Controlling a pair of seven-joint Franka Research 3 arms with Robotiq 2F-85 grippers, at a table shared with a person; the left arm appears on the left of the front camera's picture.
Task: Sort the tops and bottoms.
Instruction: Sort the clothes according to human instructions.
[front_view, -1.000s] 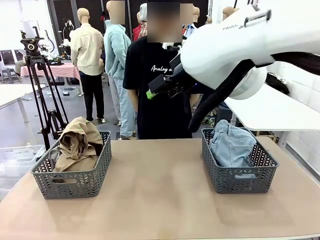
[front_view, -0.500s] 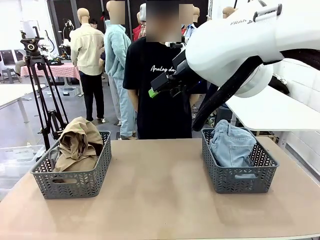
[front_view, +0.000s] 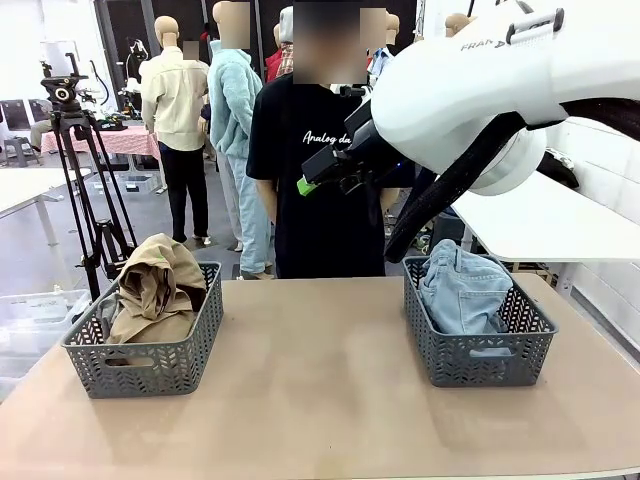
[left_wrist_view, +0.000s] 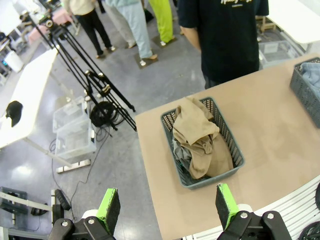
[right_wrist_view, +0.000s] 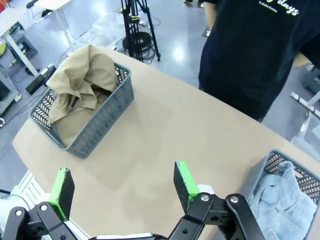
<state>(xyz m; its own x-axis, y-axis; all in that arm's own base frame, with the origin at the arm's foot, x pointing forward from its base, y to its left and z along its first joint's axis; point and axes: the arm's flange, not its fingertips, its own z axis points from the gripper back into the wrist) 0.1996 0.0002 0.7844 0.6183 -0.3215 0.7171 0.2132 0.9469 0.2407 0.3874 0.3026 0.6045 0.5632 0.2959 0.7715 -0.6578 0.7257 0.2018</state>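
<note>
A tan khaki top (front_view: 152, 285) is heaped in the left grey basket (front_view: 150, 362). The light blue denim bottoms (front_view: 460, 290) lie in the right grey basket (front_view: 480, 360). High over the table's far middle my right gripper (front_view: 310, 182) is open and empty. The right wrist view has that gripper (right_wrist_view: 123, 189) above bare tabletop, with the tan top (right_wrist_view: 80, 85) to its left and the bottoms (right_wrist_view: 282, 192) at lower right. My left gripper (left_wrist_view: 167, 207) hangs open high up on the near side of the left basket (left_wrist_view: 227, 145). There a grey top (left_wrist_view: 180, 152) peeks out under the tan top (left_wrist_view: 197, 130).
A person in a black T-shirt (front_view: 310, 170) stands at the table's far edge between the baskets. A camera tripod (front_view: 85, 180) stands on the floor beyond the left basket. The tabletop (front_view: 310, 370) between the baskets is bare. A white table (front_view: 540, 220) stands at right.
My right arm barely shifted, then held still. The baskets and garments have not moved.
</note>
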